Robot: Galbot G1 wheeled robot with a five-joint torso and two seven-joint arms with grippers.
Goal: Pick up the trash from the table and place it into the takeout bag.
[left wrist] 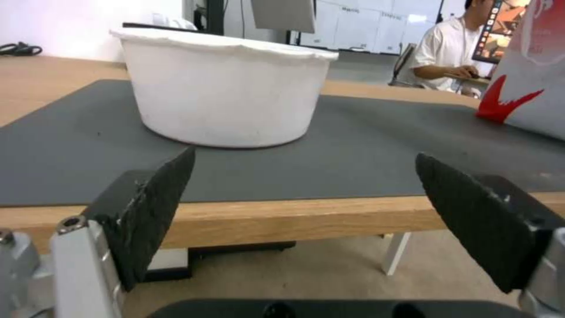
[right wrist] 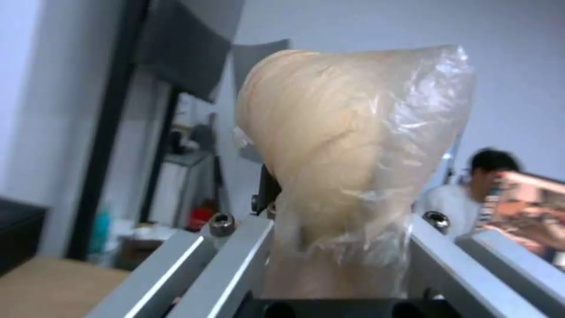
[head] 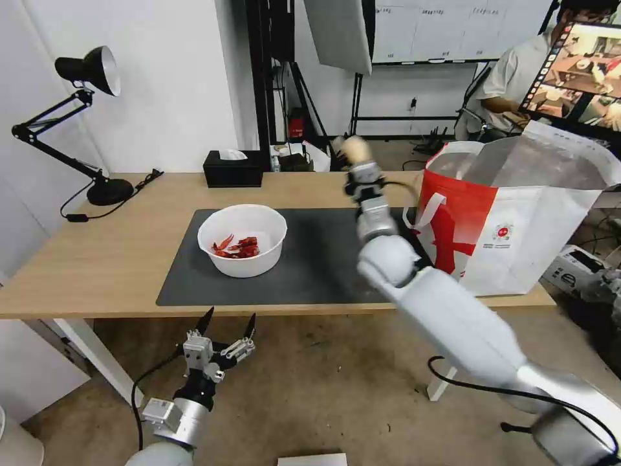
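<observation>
From the head view I see my right gripper (head: pixel 355 150) raised above the far side of the table (head: pixel 97 259), pointing up, clamped on the tan ball (head: pixel 354 147), which sticks out past the fingertips. The bag (head: pixel 517 220) stands just to the right of that arm, open at the top, its silver lining showing; the ball is left of the bag's mouth and not over it. The bowl (head: pixel 242 239) sits on the grey mat (head: pixel 310 265), left of the right arm, with red scraps (head: pixel 236 247) inside. My left gripper (head: pixel 228 321) is held just short of the table's near edge, slightly above table height, in front of the bowl, its jaws spread apart and holding nothing. A black tissue box (head: pixel 233 168) and a desk lamp (head: pixel 90 71) stand at the back of the table.

From the left wrist I look across the table edge between the two dark pads (left wrist: pixel 159 194). The bowl (left wrist: pixel 227 95) stands on the mat (left wrist: pixel 353 150) straight ahead, well apart from the pads. A corner of the bag (left wrist: pixel 529 88) shows on the mat to the bowl's side.

From the right wrist the ball (right wrist: pixel 347 150), wrapped in clear film, sits squeezed between the metal fingers (right wrist: pixel 235 256) and bulges out beyond them.
</observation>
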